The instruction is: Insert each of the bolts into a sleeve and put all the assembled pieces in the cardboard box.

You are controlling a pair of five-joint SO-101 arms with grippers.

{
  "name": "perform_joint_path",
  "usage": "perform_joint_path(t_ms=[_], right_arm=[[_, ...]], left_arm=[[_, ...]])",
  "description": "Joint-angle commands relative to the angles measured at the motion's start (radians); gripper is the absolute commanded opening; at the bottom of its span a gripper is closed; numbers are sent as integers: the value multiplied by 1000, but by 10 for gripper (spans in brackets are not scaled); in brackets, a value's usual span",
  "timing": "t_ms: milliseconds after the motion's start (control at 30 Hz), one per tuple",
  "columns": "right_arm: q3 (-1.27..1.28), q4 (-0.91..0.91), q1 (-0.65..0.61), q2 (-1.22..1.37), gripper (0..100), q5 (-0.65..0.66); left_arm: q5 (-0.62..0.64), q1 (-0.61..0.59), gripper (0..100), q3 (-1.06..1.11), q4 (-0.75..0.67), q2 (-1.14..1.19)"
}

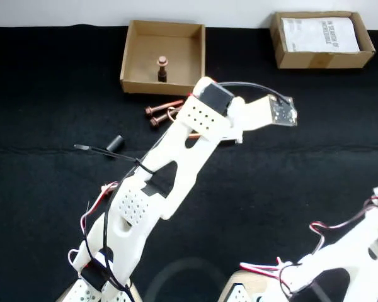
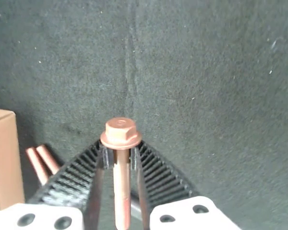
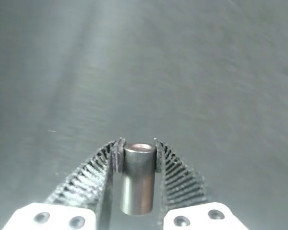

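My left gripper [image 2: 119, 157] is shut on a copper bolt [image 2: 120, 136], gripping its shank just under the flanged head. In the high view the left arm [image 1: 176, 151] stretches over the black mat and ends beside two loose copper bolts [image 1: 164, 111]. My right gripper [image 3: 138, 152] is shut on a dark metal sleeve [image 3: 138, 179], whose open bore points toward the camera. The right arm [image 1: 359, 251] sits low at the near right corner. The cardboard box [image 1: 133, 60] at the back holds one upright bolt-in-sleeve piece [image 1: 162, 68]. A black sleeve [image 1: 115, 143] lies on the mat.
A second cardboard box [image 1: 283, 53] with a printed sheet stands at the back right. The loose bolts [image 2: 41, 163] and a box corner [image 2: 2, 158] are close beside the left gripper. Black cloth covers the table between the arms.
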Motion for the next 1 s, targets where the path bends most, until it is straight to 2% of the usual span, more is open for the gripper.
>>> perform_joint_path(t_ms=[0,200,300,533,667,833,967], right_arm=[[-54,-105,-108,-105,6,-9],[-50,-275,-321,-282,6,-5],[-45,-282,-438,-346,6,-3],[134,-288,-676,-561,6,-2],[211,-288,-831,-713,6,2],[291,-288,-983,-854,6,149],[360,-288,-1053,-932,6,189]], left_arm=[[71,2,8,-7,6,-124],[232,-73,8,-7,6,-228],[313,-131,8,-5,6,-288],[595,-229,8,12,12,-430],[609,-231,8,140,12,-562],[617,-232,8,384,6,-808],[778,-232,8,542,5,-978]])
